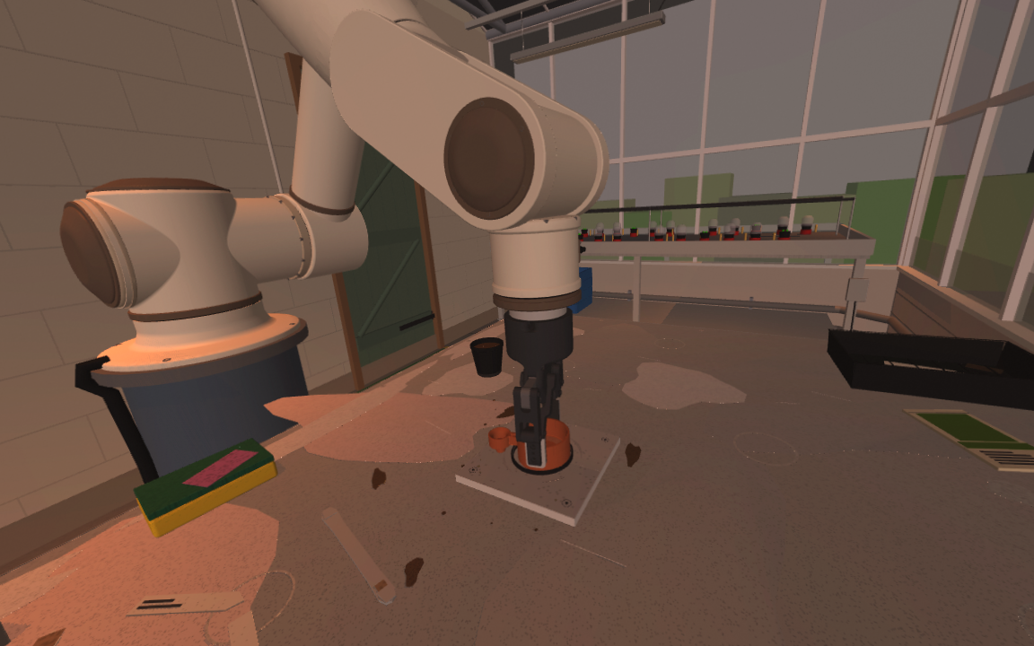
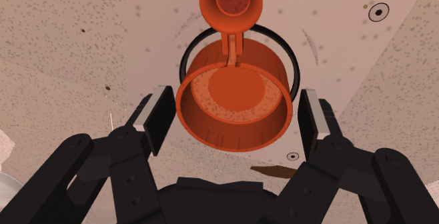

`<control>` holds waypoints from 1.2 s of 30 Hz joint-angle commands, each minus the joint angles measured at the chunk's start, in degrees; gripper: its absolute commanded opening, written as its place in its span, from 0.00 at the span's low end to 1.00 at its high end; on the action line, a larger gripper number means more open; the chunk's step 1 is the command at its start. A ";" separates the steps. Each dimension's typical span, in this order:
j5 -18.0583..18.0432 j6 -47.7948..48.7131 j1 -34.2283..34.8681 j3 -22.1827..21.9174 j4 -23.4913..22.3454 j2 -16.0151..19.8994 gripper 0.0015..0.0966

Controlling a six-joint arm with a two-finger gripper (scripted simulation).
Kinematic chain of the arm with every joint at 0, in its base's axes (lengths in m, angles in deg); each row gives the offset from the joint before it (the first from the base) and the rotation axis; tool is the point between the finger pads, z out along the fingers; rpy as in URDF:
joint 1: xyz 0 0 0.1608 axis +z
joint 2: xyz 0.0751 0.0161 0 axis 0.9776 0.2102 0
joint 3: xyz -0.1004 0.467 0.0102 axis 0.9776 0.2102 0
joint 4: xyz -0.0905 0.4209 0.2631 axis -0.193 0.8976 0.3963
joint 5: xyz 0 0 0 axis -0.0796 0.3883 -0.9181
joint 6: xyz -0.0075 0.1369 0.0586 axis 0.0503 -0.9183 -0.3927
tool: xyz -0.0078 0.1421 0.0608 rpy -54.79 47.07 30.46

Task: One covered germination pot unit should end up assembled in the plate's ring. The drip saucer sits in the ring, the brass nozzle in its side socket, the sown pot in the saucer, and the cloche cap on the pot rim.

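The orange drip saucer (image 1: 547,444) (image 2: 234,102) sits upright inside the black ring (image 2: 293,67) of the pale square plate (image 1: 541,476). Its small side socket cup (image 1: 499,438) (image 2: 231,2) sticks out toward the robot base and is empty. My gripper (image 1: 535,450) (image 2: 235,119) stands straight over the saucer, low around it. It is open and holds nothing. A dark sown pot (image 1: 486,356) stands on the floor behind the plate, toward the wall. I see no brass nozzle or cloche cap.
A black tray (image 1: 956,370) rests at the right by the windows. A green and yellow block (image 1: 206,485) lies near the robot base. A flat stick (image 1: 357,553) and a label (image 1: 183,603) lie in front. A green card (image 1: 992,439) lies at the right.
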 commanded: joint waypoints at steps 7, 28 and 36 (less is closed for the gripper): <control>0.02 0.00 0.00 -0.03 0.00 -0.05 0.87; 2.09 0.00 0.00 -0.48 0.00 -1.67 0.87; 3.63 0.00 0.00 -0.88 0.00 -2.81 0.87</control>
